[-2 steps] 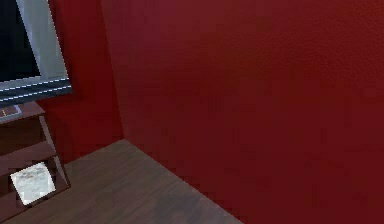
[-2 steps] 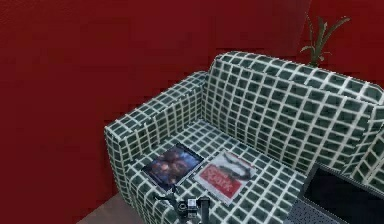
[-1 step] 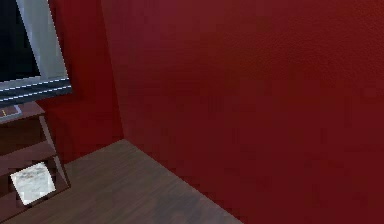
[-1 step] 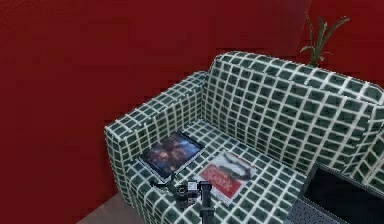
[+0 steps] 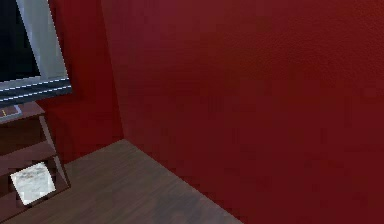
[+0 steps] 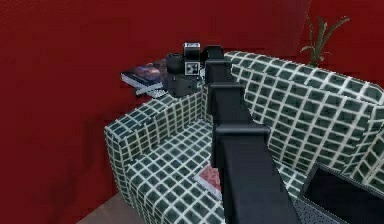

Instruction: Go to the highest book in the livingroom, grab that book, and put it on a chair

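Reaching up from the frame's bottom edge, the dark square arm [image 6: 238, 150] crosses a padded, green-and-white checked sofa [image 6: 300, 100]. The fingers [image 6: 172, 84] sit at upper middle, by a flat book [image 6: 146, 76] lying beyond the sofa's armrest, its long axis roughly left-right. I cannot tell whether the fingers hold anything.

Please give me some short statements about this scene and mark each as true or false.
The wall is red. True.
The sofa has a plain blue cover. False: it is chequered green and white.
A book lies beyond the sofa's armrest, near the gripper. True.
The floor is white carpet. False: it is brown wood.
The screen stands at the forward view's right. False: it is at its left.
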Available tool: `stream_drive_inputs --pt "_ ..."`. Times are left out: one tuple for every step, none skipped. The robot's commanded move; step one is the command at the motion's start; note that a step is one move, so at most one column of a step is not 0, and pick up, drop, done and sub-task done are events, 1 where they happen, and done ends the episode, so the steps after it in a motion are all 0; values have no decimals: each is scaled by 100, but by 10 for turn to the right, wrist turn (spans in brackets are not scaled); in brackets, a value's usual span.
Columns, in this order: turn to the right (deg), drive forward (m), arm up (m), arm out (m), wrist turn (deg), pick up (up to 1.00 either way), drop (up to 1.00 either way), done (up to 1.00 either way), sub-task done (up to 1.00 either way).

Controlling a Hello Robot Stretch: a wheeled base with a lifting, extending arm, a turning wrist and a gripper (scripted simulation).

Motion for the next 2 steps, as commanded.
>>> stream_drive_inputs --pt "0 0 0 0 -450 0 0 0 0" --pt "0 0 0 0 -450 0 0 0 0"
